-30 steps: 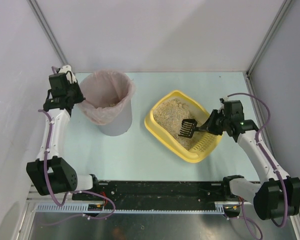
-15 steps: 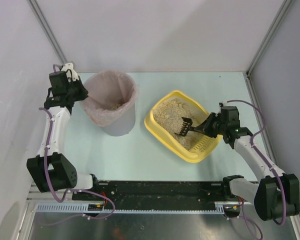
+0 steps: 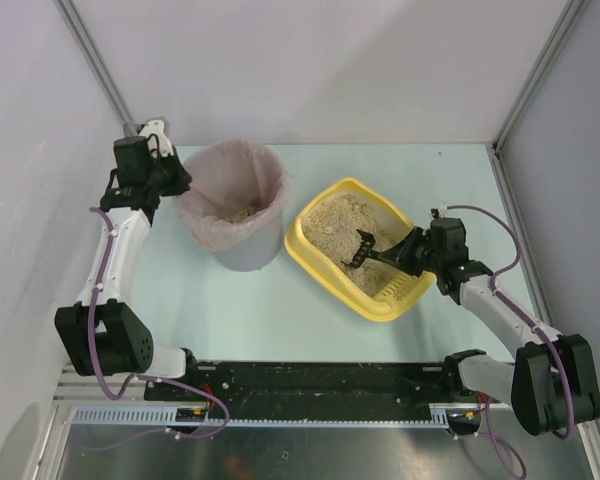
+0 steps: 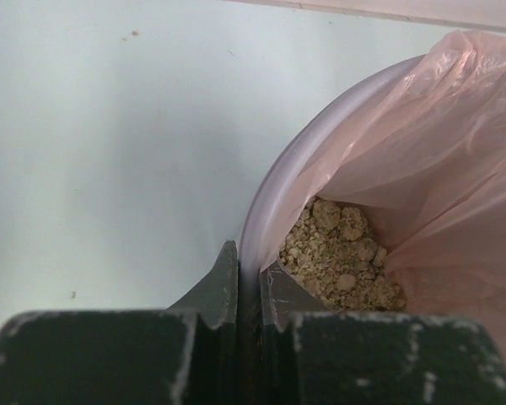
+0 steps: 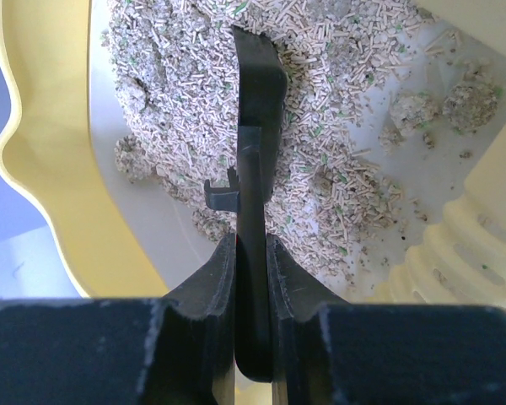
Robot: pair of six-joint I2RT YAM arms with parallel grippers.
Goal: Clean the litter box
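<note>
Right of the counter's (image 3: 430,170) centre, toward its right edge, lies the shallow yellow plastic litter box (image 3: 308,262), set on the diagonal. Its slotted rim end faces the near right corner and its rounded end faces the far edge. Beige sandy litter (image 3: 335,222) is heaped in the rounded half; the wrist view shows pale pellets and several clumps, with bare floor near the slotted end.

The right gripper (image 3: 400,254) reaches in over the slotted end. Its fingers (image 5: 223,278) are closed on the handle of a small black slotted plastic scoop (image 3: 363,250), one on each flat side. The scoop stands on edge, its head down among the litter.

Left of centre, nearer the far left corner, stands a tall grey round bin (image 3: 242,255) lined with a pink plastic bag, right beside the litter box. Beige clumped litter lies at its bottom.

The left gripper (image 3: 178,184) is at the bin's left rim. Its fingers (image 4: 223,283) are pressed together over the rim and liner, one outside the wall and one inside.
</note>
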